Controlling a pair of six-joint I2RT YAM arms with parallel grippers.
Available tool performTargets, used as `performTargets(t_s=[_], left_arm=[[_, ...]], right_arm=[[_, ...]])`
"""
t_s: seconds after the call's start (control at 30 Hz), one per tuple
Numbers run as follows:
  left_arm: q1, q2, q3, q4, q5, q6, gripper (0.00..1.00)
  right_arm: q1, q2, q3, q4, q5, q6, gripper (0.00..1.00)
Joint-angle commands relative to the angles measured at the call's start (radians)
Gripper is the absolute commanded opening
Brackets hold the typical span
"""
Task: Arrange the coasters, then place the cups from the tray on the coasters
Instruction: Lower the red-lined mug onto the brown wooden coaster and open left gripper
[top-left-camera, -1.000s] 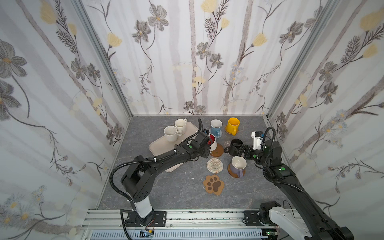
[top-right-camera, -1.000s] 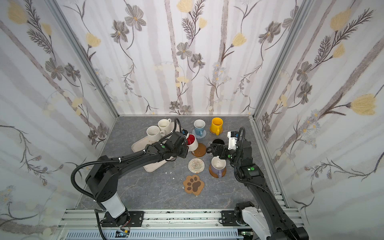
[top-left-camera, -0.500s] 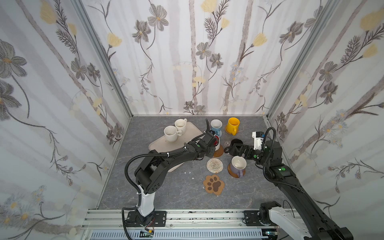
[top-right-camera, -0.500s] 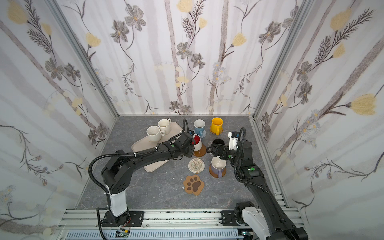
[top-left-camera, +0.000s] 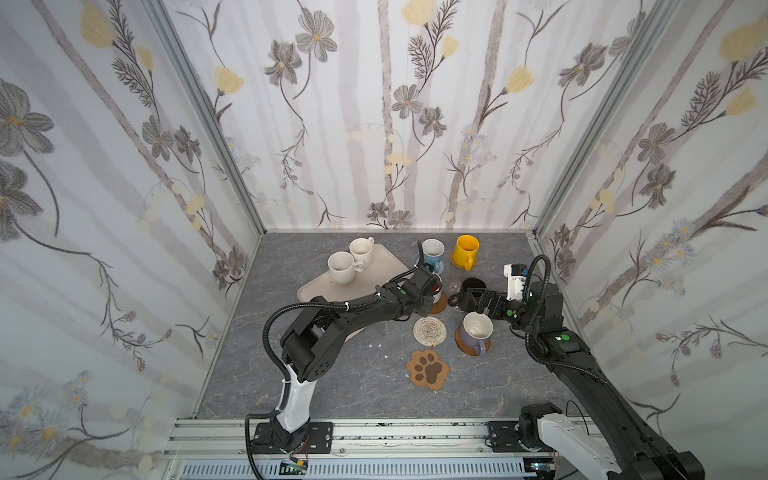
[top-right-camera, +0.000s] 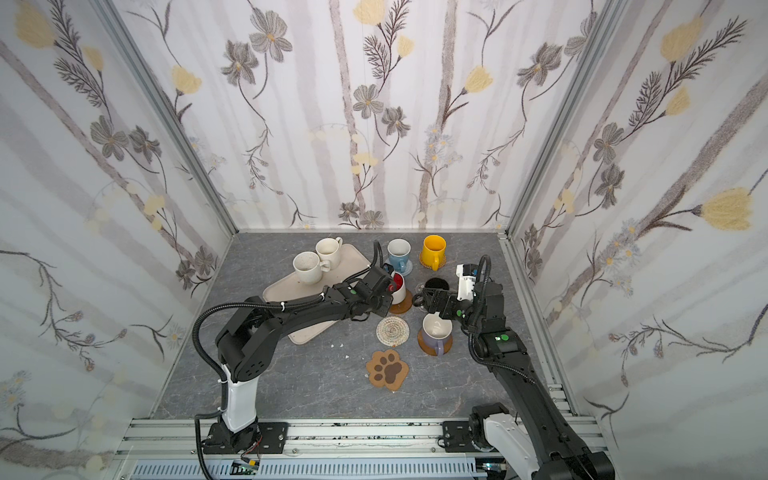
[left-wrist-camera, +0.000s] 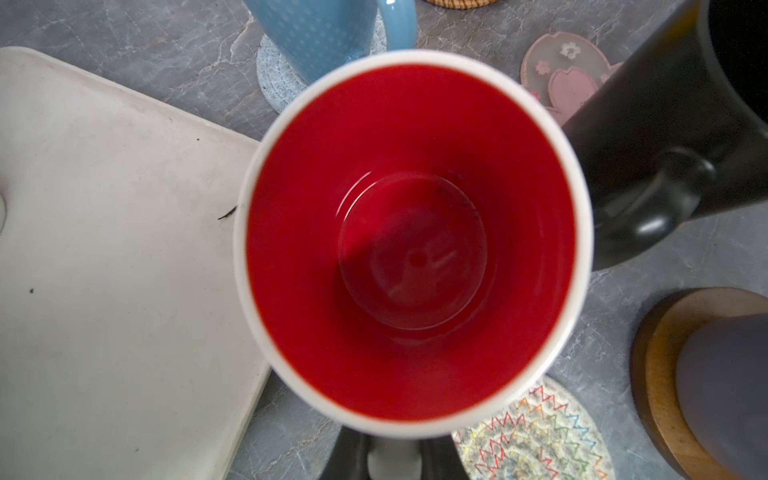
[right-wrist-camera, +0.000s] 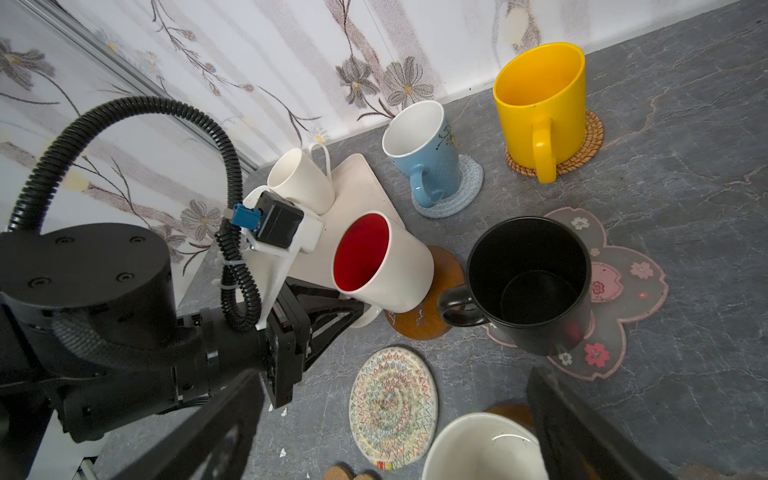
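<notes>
My left gripper (left-wrist-camera: 392, 453) is shut on the handle of the white cup with the red inside (top-right-camera: 398, 286). That cup's base is over an amber-brown coaster (right-wrist-camera: 446, 270); whether it rests there I cannot tell. My right gripper (right-wrist-camera: 397, 374) stands open beside the black cup (top-left-camera: 473, 286), which sits on the clear pink-flower coaster (right-wrist-camera: 623, 282). The light blue cup (top-left-camera: 433, 251), the yellow cup (top-left-camera: 465, 249) and the lavender cup (top-left-camera: 476, 332) each stand on a coaster. Two white cups (top-left-camera: 341, 268) remain on the beige tray (top-left-camera: 386, 266). The spiral coaster (top-left-camera: 429, 330) and the paw-print coaster (top-left-camera: 427, 369) are bare.
Flowered walls close the grey table (top-left-camera: 332, 374) on three sides. A few small white crumbs (top-left-camera: 378, 345) lie near the tray's front corner. The left arm (top-left-camera: 353, 311) stretches across the tray. A metal rail (top-left-camera: 374, 432) runs along the front edge.
The left arm has carried the red-lined cup a little to the right, off the tray's edge and over the amber-brown coaster. The right arm has not moved.
</notes>
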Motion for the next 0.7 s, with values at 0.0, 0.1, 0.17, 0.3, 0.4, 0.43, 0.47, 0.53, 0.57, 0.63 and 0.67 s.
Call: performTargets(t_s=[0.0,0.1,0.17,0.3,0.4,0.43,0.47,0.53,0.57,0.63,0.67], left_arm=[[-0.005,0.001,0.017,0.055,-0.031,0.008,0.02],[-0.006,0.008,0.023,0.054,-0.027,0.009,0.07],[-0.006,0.013,0.027,0.053,-0.027,0.010,0.09],[-0.007,0.020,0.028,0.051,-0.027,0.011,0.14],[-0.008,0.020,0.027,0.048,-0.033,0.012,0.19],[-0.008,0.019,0.027,0.047,-0.033,0.013,0.20],[-0.010,0.019,0.027,0.046,-0.033,0.013,0.21],[-0.009,0.020,0.031,0.044,-0.028,0.015,0.29],[-0.010,0.020,0.033,0.042,-0.027,0.016,0.31],[-0.010,0.022,0.037,0.038,-0.027,0.012,0.35],[-0.010,0.023,0.039,0.036,-0.026,0.012,0.37]], right_arm=[[-0.001,0.002,-0.001,0.047,-0.018,-0.001,1.00],[-0.002,0.002,-0.004,0.050,-0.020,0.000,1.00],[-0.002,0.002,-0.004,0.051,-0.022,0.000,1.00],[-0.003,0.000,-0.004,0.050,-0.024,0.000,1.00],[-0.004,-0.001,-0.005,0.053,-0.026,0.001,1.00],[-0.004,-0.002,-0.006,0.053,-0.027,0.001,1.00],[-0.004,-0.002,-0.005,0.053,-0.027,0.002,1.00],[-0.004,-0.003,-0.005,0.055,-0.028,0.002,1.00],[-0.004,-0.004,-0.005,0.055,-0.028,0.002,1.00],[-0.005,-0.004,-0.005,0.055,-0.029,0.002,1.00],[-0.005,-0.005,-0.006,0.055,-0.029,0.002,1.00]])
